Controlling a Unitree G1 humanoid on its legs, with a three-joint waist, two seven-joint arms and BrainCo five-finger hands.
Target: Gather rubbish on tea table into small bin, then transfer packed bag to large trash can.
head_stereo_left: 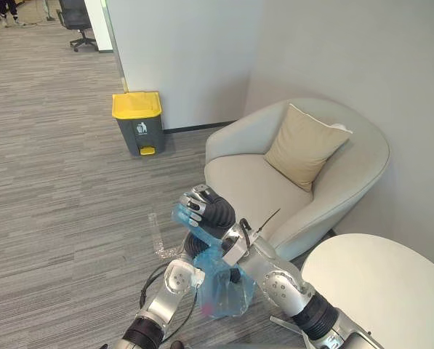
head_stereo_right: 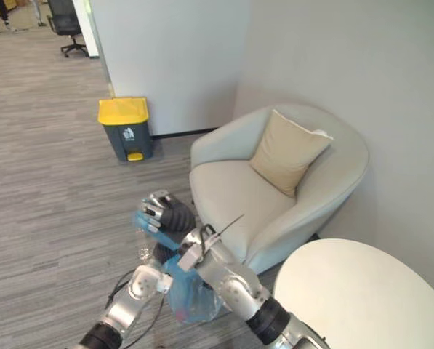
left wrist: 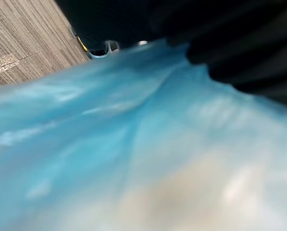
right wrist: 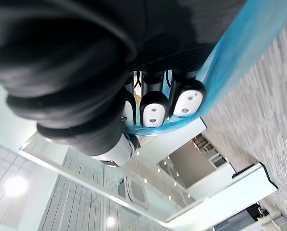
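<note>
blue bag (head_stereo_left: 227,291) — thin, crinkled, translucent plastic — hangs over the striped grey carpet (head_stereo_left: 57,182), its gathered neck clenched in the right hand (head_stereo_left: 206,207). left hand (head_stereo_left: 193,246) sits against it — grip cannot be told; the boxy yellow-lidded trash can (head_stereo_left: 138,127) stands well apart.

— What do we have underfoot?
— Grey striped carpet (head_stereo_left: 49,145). Against the far wall we see a dark trash can (head_stereo_left: 139,125) with a yellow lid, upright.
— And nearer us?
— A pale armchair (head_stereo_left: 253,190) in the corner, a round white table (head_stereo_left: 380,287) near it, and an office chair (head_stereo_left: 76,20) far off at the back.
</note>
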